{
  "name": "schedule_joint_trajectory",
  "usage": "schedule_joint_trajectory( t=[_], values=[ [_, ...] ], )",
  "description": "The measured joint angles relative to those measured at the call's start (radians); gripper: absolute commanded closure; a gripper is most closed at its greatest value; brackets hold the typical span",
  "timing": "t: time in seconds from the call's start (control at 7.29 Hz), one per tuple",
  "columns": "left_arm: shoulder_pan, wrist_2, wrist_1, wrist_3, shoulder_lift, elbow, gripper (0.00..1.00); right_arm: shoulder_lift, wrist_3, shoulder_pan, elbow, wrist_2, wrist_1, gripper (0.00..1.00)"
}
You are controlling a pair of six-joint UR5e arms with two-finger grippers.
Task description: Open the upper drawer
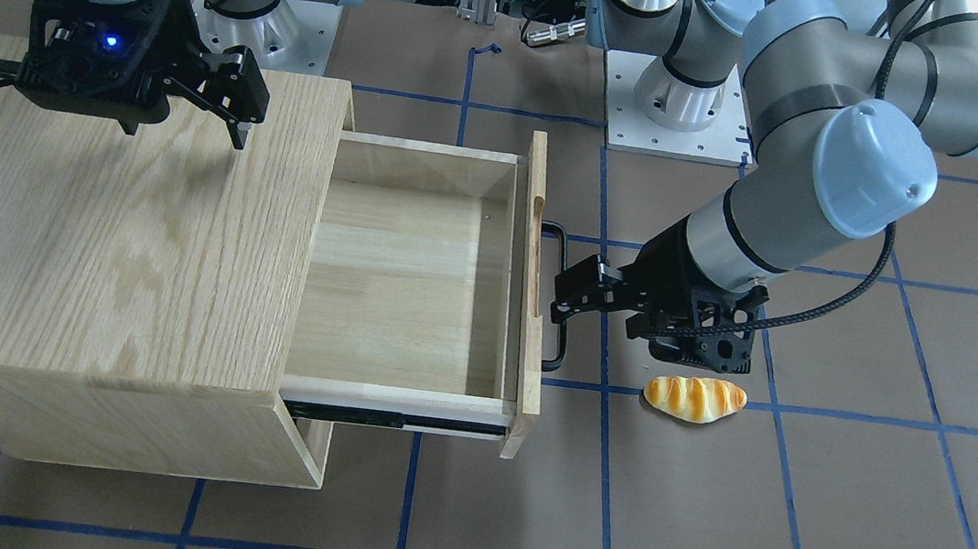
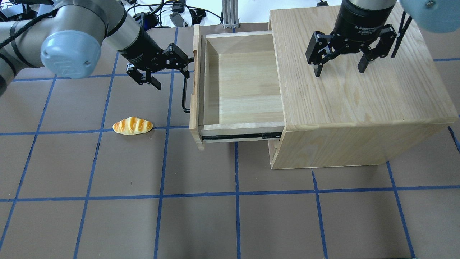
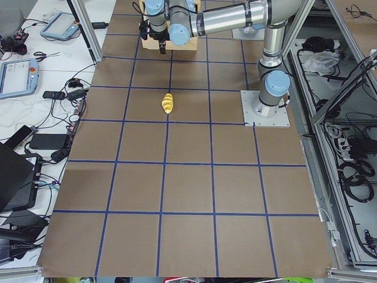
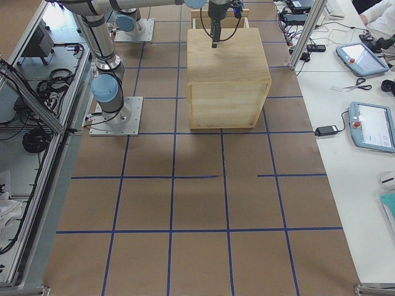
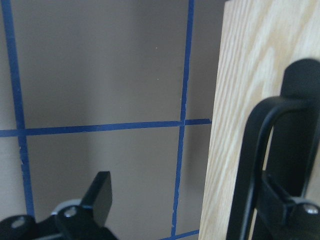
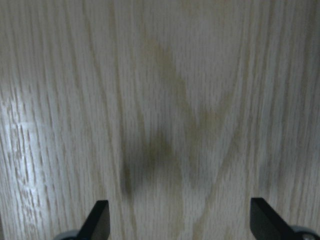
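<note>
Upper drawer standing open, left pincer at its handle

From the front-facing camera, the upper drawer is jutting far out of the oak-grain cabinet. The left pincer is sitting at its black bar handle, and a striped bread roll is lying on the worktop just beside that arm. The overhead camera is showing the left pincer's fingers spread at the handle, while the right pincer is hanging spread over the cabinet top. The two side cameras are showing too little to judge either pincer. The left wrist camera is showing the bar running between the spread fingers, close to the one by the drawer front. The right wrist camera is showing two fingertips wide apart over oak grain.
</note>
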Motion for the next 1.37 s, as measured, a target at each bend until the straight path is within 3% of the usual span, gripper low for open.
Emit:
schedule_joint_trajectory(
  t=[0.41,0.82,1.37],
  values=[
    [0.049,0.062,-0.051,0.018,0.04,0.014,0.0,0.0,0.0,0.0,-0.001,0.0,0.0,0.0],
    [0.028,0.205,-0.25,0.017,0.165,0.084,0.0,0.0,0.0,0.0,0.0,0.0,0.0,0.0],
    [-0.039,0.334,-0.248,0.01,0.27,0.017,0.0,0.0,0.0,0.0,0.0,0.0,0.0,0.0]
  ],
)
